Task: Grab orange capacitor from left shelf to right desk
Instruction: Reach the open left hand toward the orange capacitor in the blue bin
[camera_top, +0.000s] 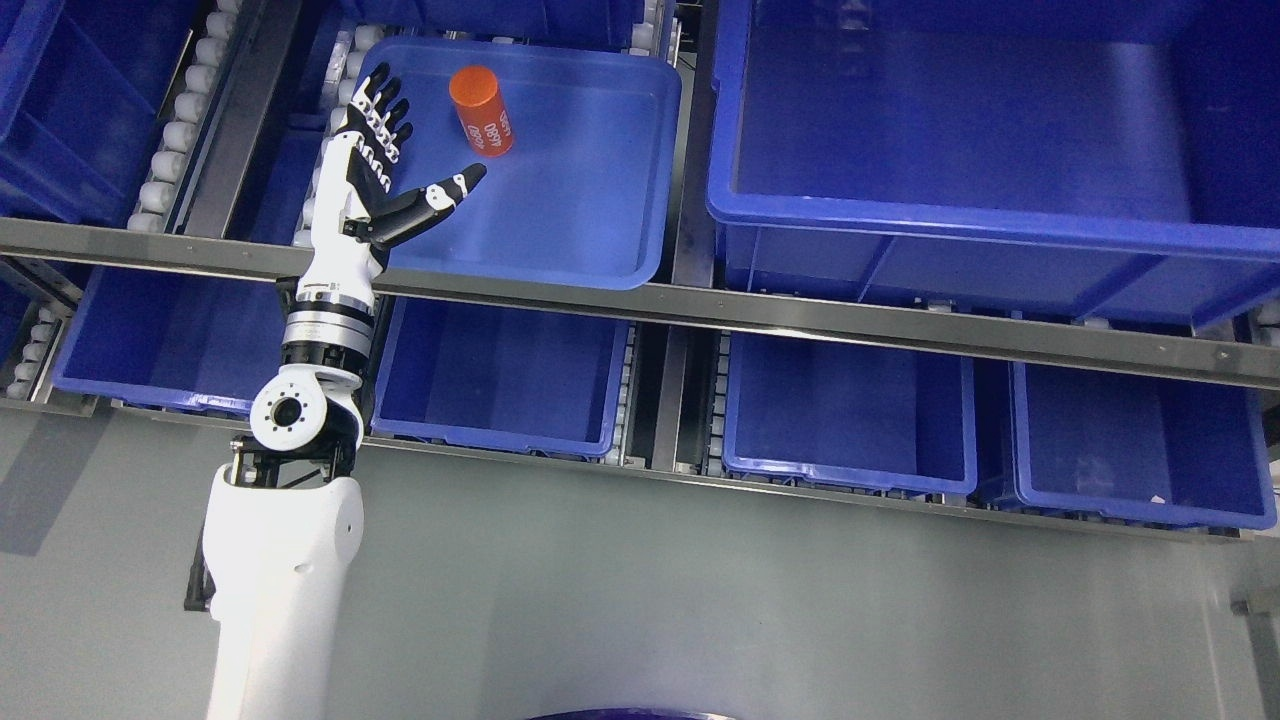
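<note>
Left robot hand (385, 160) outstretched on raised arm, fingers spread (thumb angled rightward), empty.

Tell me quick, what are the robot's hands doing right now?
Left hand: open, fingers spread, holding nothing, just left of the orange capacitor in the blue tray.
Right hand: not in view.
</note>
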